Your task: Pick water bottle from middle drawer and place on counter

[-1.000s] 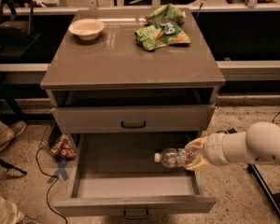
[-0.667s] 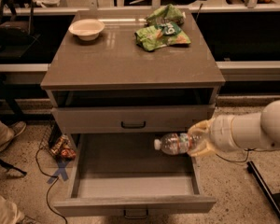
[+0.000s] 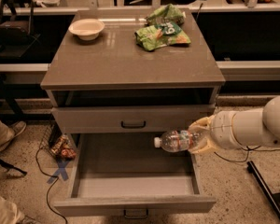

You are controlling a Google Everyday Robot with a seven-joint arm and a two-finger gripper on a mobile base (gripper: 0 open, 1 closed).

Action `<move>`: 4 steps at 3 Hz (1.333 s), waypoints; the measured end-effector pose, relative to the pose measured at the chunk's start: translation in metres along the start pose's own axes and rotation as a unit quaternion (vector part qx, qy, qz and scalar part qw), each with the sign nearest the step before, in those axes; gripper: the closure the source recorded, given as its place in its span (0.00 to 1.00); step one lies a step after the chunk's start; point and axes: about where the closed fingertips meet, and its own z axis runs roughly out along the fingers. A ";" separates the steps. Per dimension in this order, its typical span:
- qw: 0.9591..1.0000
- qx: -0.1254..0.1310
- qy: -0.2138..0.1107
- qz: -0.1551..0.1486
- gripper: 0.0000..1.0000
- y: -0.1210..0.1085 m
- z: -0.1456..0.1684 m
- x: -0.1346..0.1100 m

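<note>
Dim workroom; grey desk (image 3: 116, 64) carrying bowl (image 3: 86, 28) and snack bags (image 3: 162, 31). Below, open drawer (image 3: 130, 171). Lifted off its floor since a moment ago: water bottle (image 3: 175, 140), sideways, clamped in pincer (image 3: 196, 138) at right. Likely next: up onto desk.

water bottle (image 3: 176, 140): clear, white cap, reddish label band. Lying horizontal, cap pointing left, held in the air over the right side of the open drawer (image 3: 130, 186). gripper (image 3: 199, 135) clamps its base end from the right. Drawer pulled out, plain grey inside. counter (image 3: 126, 62) is well above the bottle.
</note>
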 end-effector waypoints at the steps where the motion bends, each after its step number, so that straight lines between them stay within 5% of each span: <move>1: 1.000 0.018 -0.024 0.002 1.00 -0.031 -0.007 -0.006; 4: 0.995 0.076 -0.053 0.024 1.00 -0.205 -0.051 -0.057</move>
